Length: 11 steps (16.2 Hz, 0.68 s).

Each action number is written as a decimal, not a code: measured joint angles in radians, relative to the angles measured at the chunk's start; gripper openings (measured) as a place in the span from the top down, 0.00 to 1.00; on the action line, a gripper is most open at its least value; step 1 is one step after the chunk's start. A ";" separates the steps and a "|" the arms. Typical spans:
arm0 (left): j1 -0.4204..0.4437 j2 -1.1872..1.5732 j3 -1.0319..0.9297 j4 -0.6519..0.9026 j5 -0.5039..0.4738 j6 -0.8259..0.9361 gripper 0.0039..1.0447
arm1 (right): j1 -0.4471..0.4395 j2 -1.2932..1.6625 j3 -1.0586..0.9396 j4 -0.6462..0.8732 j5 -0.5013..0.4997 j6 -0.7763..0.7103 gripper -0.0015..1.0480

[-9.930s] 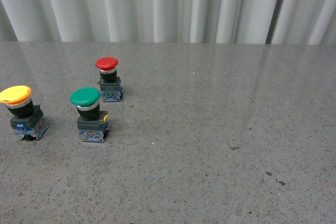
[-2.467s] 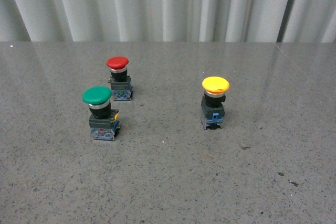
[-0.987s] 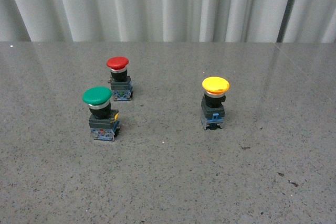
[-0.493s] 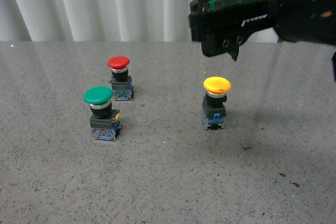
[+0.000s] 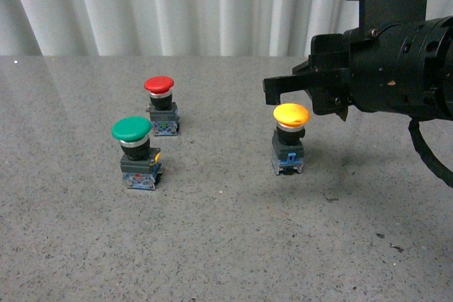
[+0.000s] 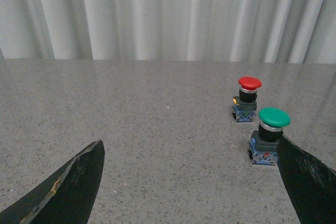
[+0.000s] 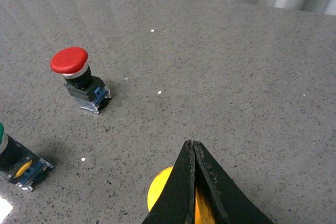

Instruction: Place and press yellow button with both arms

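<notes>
The yellow button (image 5: 289, 137) stands upright on the table (image 5: 226, 245), at 3 o'clock from the green button (image 5: 134, 152), so the placing looks done and the pressing is the step in hand. The right gripper (image 5: 276, 88), fingers pinched together on nothing, hovers just over the cap, reaching in from 3 o'clock (touching or not, I can't tell). The left gripper (image 6: 189, 142) is spread wide and empty. The next move calls for a straight, centred push down, so the button doesn't tip.
</notes>
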 joint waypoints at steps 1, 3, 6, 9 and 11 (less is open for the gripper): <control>0.000 0.000 0.000 0.000 0.000 0.000 0.06 | -0.004 0.008 0.002 -0.002 -0.007 0.006 0.98; 0.000 0.000 0.000 0.000 0.000 0.000 0.06 | -0.004 0.021 0.004 -0.004 -0.011 0.013 0.98; 0.000 0.000 0.000 0.000 0.000 0.000 0.06 | -0.004 0.039 0.004 -0.013 -0.020 0.017 0.98; 0.000 0.000 0.000 0.000 0.000 0.000 0.06 | -0.004 0.058 0.003 -0.020 -0.022 0.016 0.98; 0.000 0.000 0.000 0.000 0.000 0.000 0.06 | -0.004 0.059 0.005 -0.034 -0.022 0.016 0.98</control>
